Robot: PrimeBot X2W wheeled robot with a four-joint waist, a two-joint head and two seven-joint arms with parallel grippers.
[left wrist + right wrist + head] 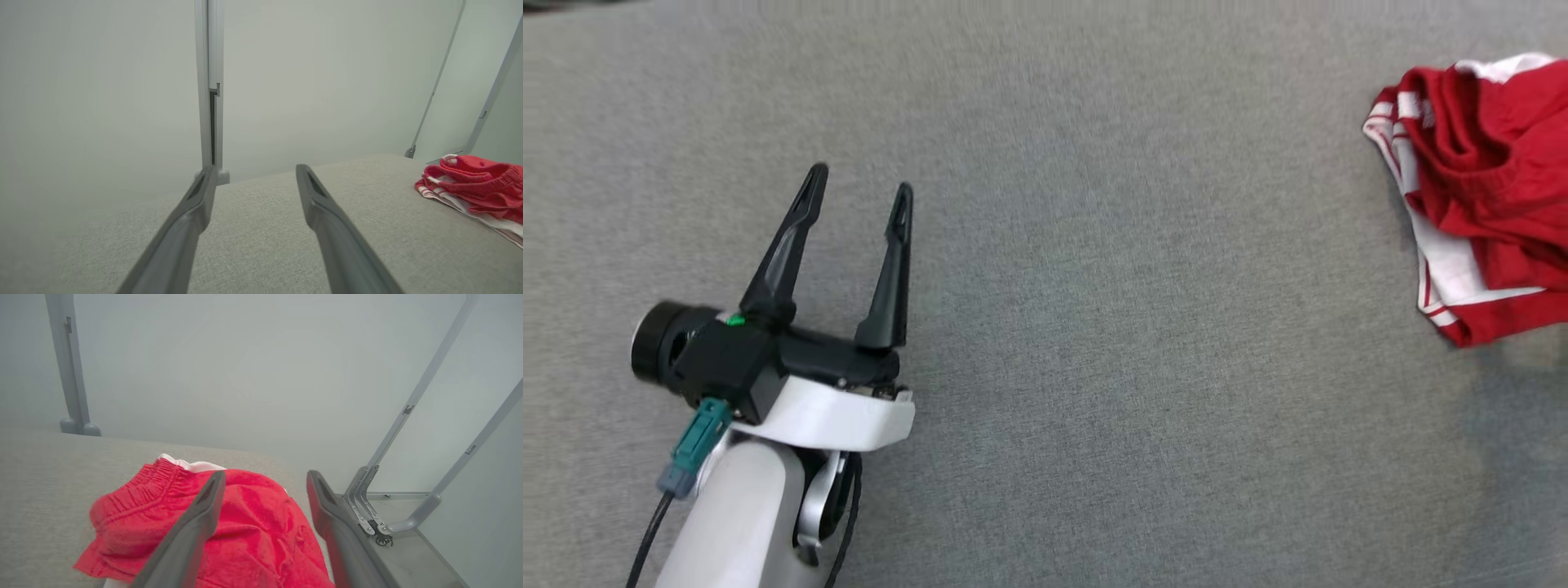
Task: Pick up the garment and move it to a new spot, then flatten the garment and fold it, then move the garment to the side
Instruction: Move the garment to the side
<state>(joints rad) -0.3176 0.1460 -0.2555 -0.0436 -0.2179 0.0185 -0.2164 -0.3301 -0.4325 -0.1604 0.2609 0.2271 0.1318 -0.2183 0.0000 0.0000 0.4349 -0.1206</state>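
Observation:
The garment (1478, 196) is a red piece with white trim and an elastic waistband, lying loosely folded at the right edge of the grey fabric surface (1094, 327). It also lies at the far right in the left wrist view, garment (474, 188). My left gripper (862, 184) hovers open over bare grey fabric at the lower left, far from the garment, nothing between its fingers; left gripper (255, 171). In the right wrist view my right gripper (265, 479) stands open just above the garment (253, 531), the jaws spread with no cloth pinched between them.
The grey padded surface ends at a far edge (327, 163) with pale walls behind. A grey upright post (210, 81) stands behind the left gripper. Slanted metal frame bars and a hinge (367, 498) stand off the surface's right end.

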